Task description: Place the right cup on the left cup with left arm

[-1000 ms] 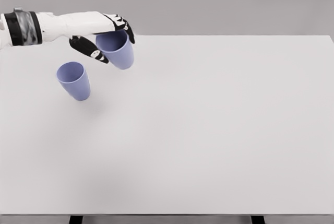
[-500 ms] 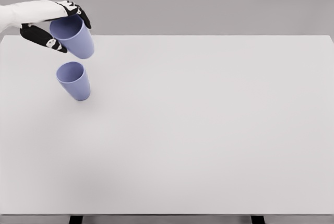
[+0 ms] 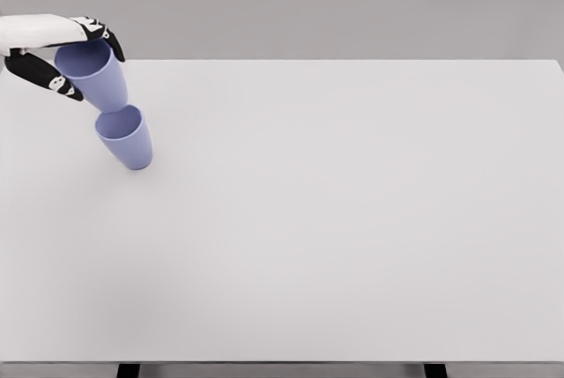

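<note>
Holding the right cup (image 3: 92,76) in my left hand (image 3: 55,54), fingers wrapped around its rim, I have its base just above the mouth of the left cup (image 3: 125,137) on the table (image 3: 352,219).

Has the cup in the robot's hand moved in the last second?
Yes. The held cup went left, and now hangs just above the standing cup, which stayed put on the table.

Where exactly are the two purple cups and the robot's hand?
Held cup (image 3: 95,78), head view, on its outer wall.
Standing cup (image 3: 129,144), head view, on its side wall.
Left hand (image 3: 55,43), head view, on the hand's middle.
</note>
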{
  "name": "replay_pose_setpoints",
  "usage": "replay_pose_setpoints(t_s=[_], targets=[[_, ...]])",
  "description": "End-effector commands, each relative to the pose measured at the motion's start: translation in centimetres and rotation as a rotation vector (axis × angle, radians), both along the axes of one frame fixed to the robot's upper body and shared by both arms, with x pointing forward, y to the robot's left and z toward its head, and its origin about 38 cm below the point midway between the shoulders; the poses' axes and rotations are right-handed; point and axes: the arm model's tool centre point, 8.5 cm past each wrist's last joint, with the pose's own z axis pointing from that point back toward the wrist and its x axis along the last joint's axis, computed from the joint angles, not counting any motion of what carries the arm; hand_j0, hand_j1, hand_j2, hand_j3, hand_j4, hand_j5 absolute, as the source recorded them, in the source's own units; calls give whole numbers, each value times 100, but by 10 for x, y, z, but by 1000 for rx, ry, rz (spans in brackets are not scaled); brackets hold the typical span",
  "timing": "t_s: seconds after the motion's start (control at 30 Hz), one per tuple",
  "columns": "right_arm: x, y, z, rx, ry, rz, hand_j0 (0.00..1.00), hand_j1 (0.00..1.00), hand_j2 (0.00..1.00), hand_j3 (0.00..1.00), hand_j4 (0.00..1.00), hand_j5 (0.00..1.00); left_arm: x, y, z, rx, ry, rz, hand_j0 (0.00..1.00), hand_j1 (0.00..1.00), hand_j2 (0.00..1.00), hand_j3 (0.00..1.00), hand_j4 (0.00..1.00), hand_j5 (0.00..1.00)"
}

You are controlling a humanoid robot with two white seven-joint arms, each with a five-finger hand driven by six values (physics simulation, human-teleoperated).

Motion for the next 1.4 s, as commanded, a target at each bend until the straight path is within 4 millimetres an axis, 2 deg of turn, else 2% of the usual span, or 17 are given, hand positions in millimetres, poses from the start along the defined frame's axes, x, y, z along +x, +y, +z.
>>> replay_pose_setpoints(t_s=[0.0, 0.1, 0.17, 0.5, 0.53, 0.57, 0.6, 0.63, 0.67, 1.0, 1.13, 1.3, 1.33, 1.37], targets=[[0, 0, 0, 1, -1, 2, 100, 100, 100, 100, 100, 100, -2, -5, 2, -8, -4, -26, 38, 38, 38, 38, 38, 38], [0, 0, 0, 1, -1, 2, 100, 100, 100, 100, 100, 100, -7, -12, 3, -10, -6, -57, 38, 38, 38, 38, 38, 38], [0, 0, 0, 1, -1, 1, 100, 100, 100, 100, 100, 100, -10, -5, 3, -5, -6, -41, 38, 38, 38, 38, 38, 38], [0, 0, 0, 1, -1, 1, 100, 100, 100, 100, 100, 100, -16, -3, -1, -6, 1, -44, 39, 39, 39, 39, 39, 39], [0, 0, 0, 1, -1, 1, 100, 100, 100, 100, 100, 100, -16, -3, -2, -7, 3, -42, 43, 43, 43, 43, 43, 43], [0, 0, 0, 1, -1, 1, 100, 100, 100, 100, 100, 100, -15, -3, -1, -7, 2, -42, 58, 58, 58, 58, 58, 58], [0, 0, 0, 1, -1, 2, 100, 100, 100, 100, 100, 100, -15, -3, -2, -6, 2, -38, 84, 84, 84, 84, 84, 84], [0, 0, 0, 1, -1, 2, 100, 100, 100, 100, 100, 100, -14, -3, -1, -6, 1, -35, 94, 94, 94, 94, 94, 94], [0, 0, 0, 1, -1, 2, 100, 100, 100, 100, 100, 100, -14, -3, -1, -6, 2, -33, 99, 99, 99, 99, 99, 99], [0, 0, 0, 1, -1, 2, 100, 100, 100, 100, 100, 100, -14, -4, 1, -9, -7, -41, 100, 100, 100, 100, 100, 100], [0, 0, 0, 1, -1, 1, 100, 100, 100, 100, 100, 100, -15, -6, 11, -43, -17, -51, 100, 100, 100, 100, 100, 100], [0, 0, 0, 1, -1, 1, 100, 100, 100, 100, 100, 100, -31, -12, 34, -135, -87, -197, 100, 100, 100, 100, 100, 100], [0, 0, 0, 1, -1, 2, 100, 100, 100, 100, 100, 100, -40, -21, 47, -183, -105, -235, 100, 100, 100, 100, 100, 100], [0, 0, 0, 1, -1, 1, 100, 100, 100, 100, 100, 100, -55, -22, 64, -248, -118, -258, 100, 100, 100, 100, 100, 100]])
